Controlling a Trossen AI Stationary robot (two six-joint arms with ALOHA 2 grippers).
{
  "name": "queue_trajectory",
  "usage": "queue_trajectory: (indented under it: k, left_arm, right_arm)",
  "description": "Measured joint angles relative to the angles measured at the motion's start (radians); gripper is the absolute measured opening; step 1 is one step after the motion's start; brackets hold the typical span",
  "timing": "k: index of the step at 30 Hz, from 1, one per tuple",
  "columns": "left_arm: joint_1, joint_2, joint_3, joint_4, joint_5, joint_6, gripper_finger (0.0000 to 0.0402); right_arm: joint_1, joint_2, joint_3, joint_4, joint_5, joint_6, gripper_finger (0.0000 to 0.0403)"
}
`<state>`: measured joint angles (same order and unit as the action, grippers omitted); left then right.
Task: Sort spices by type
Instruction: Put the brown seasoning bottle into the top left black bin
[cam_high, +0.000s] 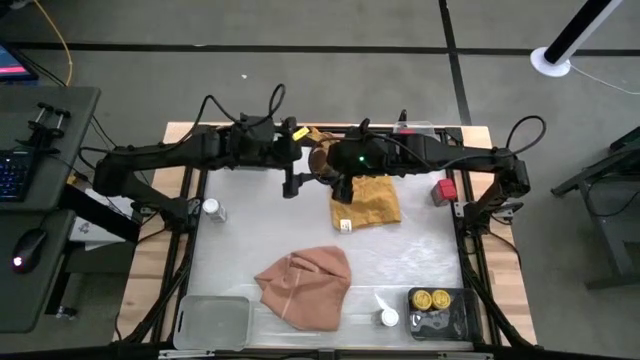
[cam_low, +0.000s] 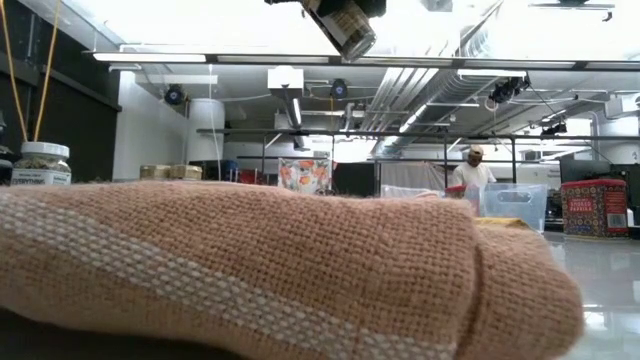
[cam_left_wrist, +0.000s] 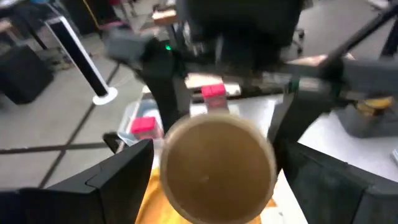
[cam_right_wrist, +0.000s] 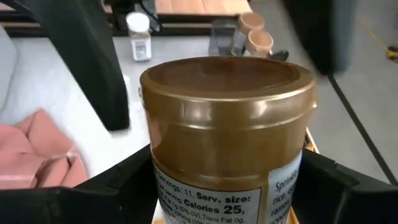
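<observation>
Tan-lidded jar (cam_right_wrist: 227, 143) sits gripped between right gripper (cam_right_wrist: 227, 186) fingers.

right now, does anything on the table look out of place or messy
The pink cloth lies crumpled in a heap near the table's front instead of spread flat. The tan-lidded jar is off the table, gripped in the fingers of the right gripper and tilted in the low view. No spill shows.

The high view looks straight down on the whole table (cam_high: 420, 262). The low view sits at tabletop level, close in front of the pink cloth (cam_low: 250, 265). Both wrist views face one tan-lidded jar (cam_right_wrist: 227, 134) — very close.
</observation>
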<state>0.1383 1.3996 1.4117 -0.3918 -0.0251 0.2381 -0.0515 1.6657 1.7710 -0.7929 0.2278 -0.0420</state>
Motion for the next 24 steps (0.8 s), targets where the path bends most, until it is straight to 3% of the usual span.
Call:
queue_trajectory:
  k: [14, 17, 20, 24]
  left_arm:
    - [0.000, 0.023, 0.000, 0.000, -0.010, 0.013, 0.0332]
    - [-0.003, 0.023, 0.000, -0.001, -0.011, 0.025, 0.0302]
    - [-0.003, 0.023, 0.000, -0.003, -0.017, 0.030, 0.0241]
    - [0.000, 0.023, 0.000, -0.004, -0.036, 0.026, 0.0237]
  right_arm:
    - [-0.001, 0.000, 0.000, 0.025, -0.036, -0.051, 0.0277]
    - [-0.001, 0.000, 0.000, 0.025, -0.035, -0.071, 0.0280]
    - [0.000, 0.000, 0.000, 0.025, -0.020, -0.106, 0.0290]
    - [0.013, 0.000, 0.000, 0.028, 0.085, -0.169, 0.0305]
